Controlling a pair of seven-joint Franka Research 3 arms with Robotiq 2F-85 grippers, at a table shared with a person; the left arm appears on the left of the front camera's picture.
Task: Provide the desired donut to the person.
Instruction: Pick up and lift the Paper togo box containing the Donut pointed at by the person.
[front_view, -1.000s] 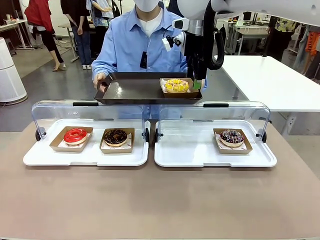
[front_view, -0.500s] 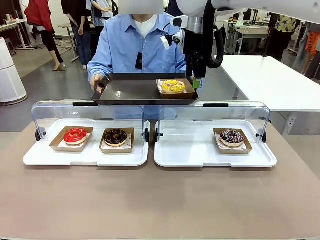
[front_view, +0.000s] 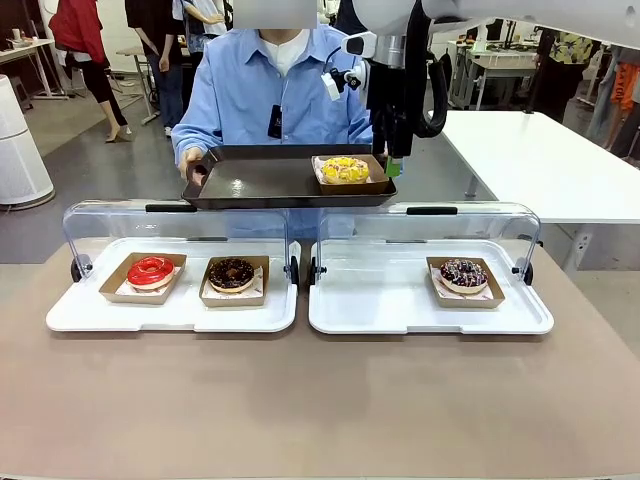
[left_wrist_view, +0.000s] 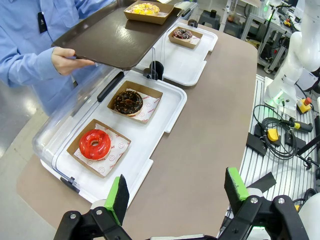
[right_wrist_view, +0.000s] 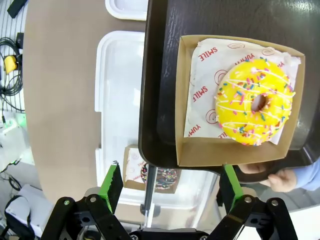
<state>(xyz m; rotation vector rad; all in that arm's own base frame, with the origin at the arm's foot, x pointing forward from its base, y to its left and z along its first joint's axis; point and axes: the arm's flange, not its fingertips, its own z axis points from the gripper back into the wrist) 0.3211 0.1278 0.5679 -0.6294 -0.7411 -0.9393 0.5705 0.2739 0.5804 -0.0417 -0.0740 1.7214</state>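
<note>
Above the table (front_view: 320, 400), yellow donut (front_view: 345, 169) on tray (front_view: 255, 182), just beside right claw (front_view: 392, 165).

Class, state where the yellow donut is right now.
Front view: the yellow donut sits in a cardboard box on the right part of the dark tray that the person holds.

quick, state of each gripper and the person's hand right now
Left gripper: open, holding nothing.
Right gripper: open, holding nothing.
Person's hand: gripping the edge of the dark tray.
</note>
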